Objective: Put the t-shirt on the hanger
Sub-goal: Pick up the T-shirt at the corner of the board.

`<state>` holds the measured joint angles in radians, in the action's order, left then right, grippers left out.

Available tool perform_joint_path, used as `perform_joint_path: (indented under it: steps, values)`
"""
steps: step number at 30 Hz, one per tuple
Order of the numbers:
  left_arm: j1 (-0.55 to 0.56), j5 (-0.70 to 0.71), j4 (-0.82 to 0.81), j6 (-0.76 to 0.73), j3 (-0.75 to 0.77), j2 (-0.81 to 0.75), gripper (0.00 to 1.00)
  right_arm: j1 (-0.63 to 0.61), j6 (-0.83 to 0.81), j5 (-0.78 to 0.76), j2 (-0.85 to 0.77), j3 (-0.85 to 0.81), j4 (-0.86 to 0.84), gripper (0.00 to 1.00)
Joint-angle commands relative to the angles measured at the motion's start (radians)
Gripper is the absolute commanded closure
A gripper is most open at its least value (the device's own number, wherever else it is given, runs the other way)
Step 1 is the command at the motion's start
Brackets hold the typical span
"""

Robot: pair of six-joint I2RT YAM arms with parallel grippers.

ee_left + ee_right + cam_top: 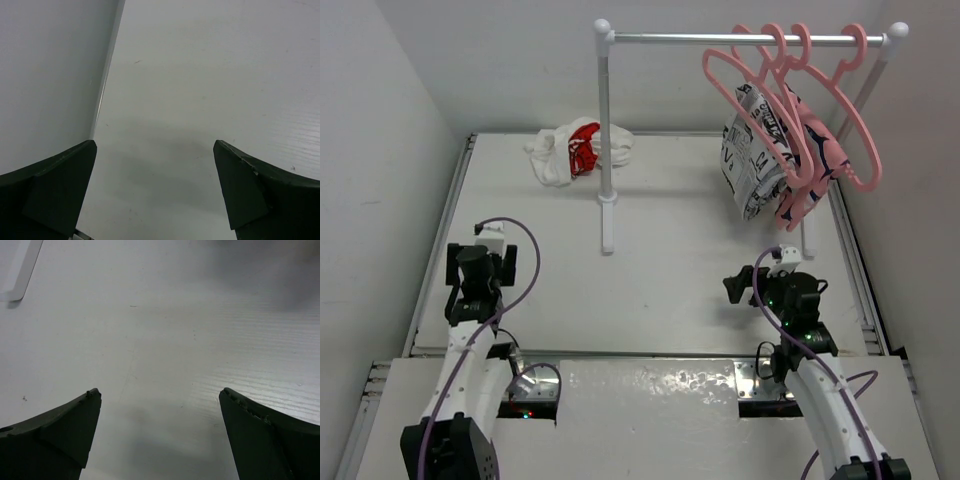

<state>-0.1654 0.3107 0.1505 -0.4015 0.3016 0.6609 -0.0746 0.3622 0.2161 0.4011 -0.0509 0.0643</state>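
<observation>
The t-shirt point(575, 152), white with a red patch, lies crumpled on the table at the back left, beside the rack's left post. A bare pink hanger point(857, 140) hangs at the right end of the rail, next to two alike that carry shirts. My left gripper point(476, 268) hovers near the table's left edge, open and empty; in the left wrist view the left gripper point(155, 150) has only bare table between its fingers. My right gripper point(775, 290) sits at the front right, below the hangers, and in the right wrist view the right gripper point(160, 396) is also open over bare table.
A white-and-metal rack point(606, 150) stands across the back half; its left foot point(608, 238) sits mid-table, and that foot point(20, 270) shows in the right wrist view. A newsprint shirt point(752, 150) and a pink shirt point(812, 160) hang at the right. A side wall point(50, 75) runs close on the left.
</observation>
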Motion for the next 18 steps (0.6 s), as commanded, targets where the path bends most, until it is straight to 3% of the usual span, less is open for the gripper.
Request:
perform_joint_path:
  steps: [1, 4, 5, 6, 8, 9, 10, 12, 15, 18]
  values:
    - [-0.005, -0.074, -0.011, 0.014, 0.115, 0.014, 0.00, -0.005, -0.012, 0.000, -0.015, -0.030, -0.023, 0.01]
    - [-0.005, -0.368, 0.130, -0.250, 0.243, 0.074, 0.00, -0.004, 0.023, 0.069, -0.034, -0.023, -0.099, 0.01]
    - [-0.003, -0.528, 0.155, -0.357, 0.278, 0.135, 0.00, -0.005, 0.041, 0.074, -0.057, -0.004, -0.159, 0.01]
    - [-0.003, -0.591, 0.214, -0.381, 0.328, 0.184, 0.00, -0.004, 0.064, 0.077, -0.070, 0.008, -0.193, 0.01]
    - [0.006, -0.674, 0.259, -0.341, 0.515, 0.381, 0.01, -0.005, 0.112, 0.088, -0.087, 0.045, -0.272, 0.01]
    - [0.006, -0.689, 0.318, -0.323, 0.597, 0.466, 0.05, -0.004, 0.124, 0.095, -0.084, 0.072, -0.341, 0.01]
    - [0.004, -0.697, 0.351, -0.285, 0.758, 0.546, 0.17, -0.005, 0.138, 0.097, -0.078, 0.086, -0.371, 0.01]
    - [0.006, -0.708, 0.426, -0.232, 0.922, 0.789, 0.22, -0.004, 0.139, 0.104, -0.049, 0.094, -0.418, 0.01]
    - [0.006, -0.735, 0.445, -0.110, 1.291, 1.066, 0.19, -0.005, 0.132, 0.112, 0.011, 0.106, -0.486, 0.01]
    - [0.012, -0.820, 0.391, 0.020, 1.543, 1.278, 0.14, -0.005, 0.097, 0.115, 0.088, 0.083, -0.482, 0.01]
